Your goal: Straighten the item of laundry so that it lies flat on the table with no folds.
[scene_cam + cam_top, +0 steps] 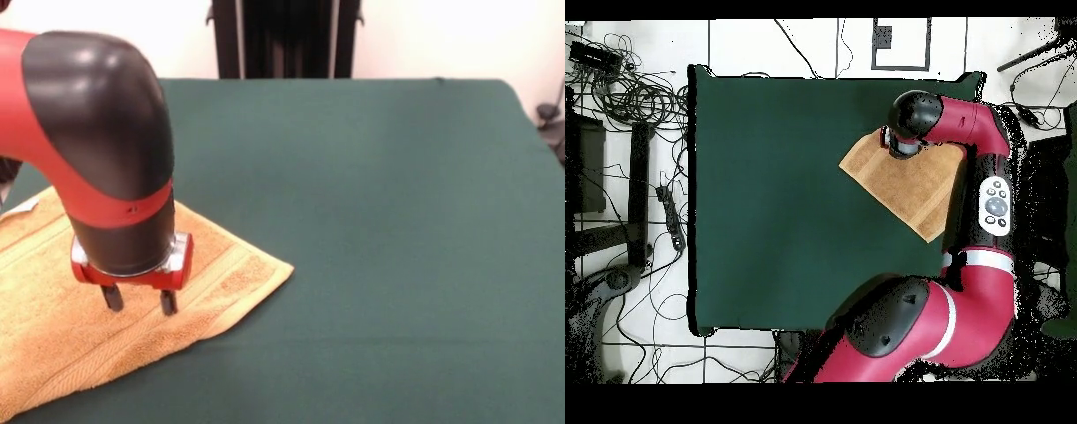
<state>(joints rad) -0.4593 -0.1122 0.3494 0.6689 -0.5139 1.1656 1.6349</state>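
The item of laundry (pixel 53 327) is an orange-tan towel lying at the front view's lower left, near the left edge of the green table (pixel 380 230). A ribbed band runs near its pointed right corner, and its far edge is hidden behind the arm. My gripper (pixel 139 301) hangs straight down over the towel's middle, its two dark fingertips (pixel 112 298) spread apart, at or just above the cloth, with nothing between them. From overhead, the towel (pixel 910 190) sits turned at an angle at the table's (pixel 785 200) right side, and the black wrist covers the gripper.
The red and black arm (pixel 985 200) curves along the table's right side in the overhead view. Cables and equipment (pixel 625 100) lie on the floor beyond the left side. A dark stand (pixel 282 35) rises behind the table's far edge.
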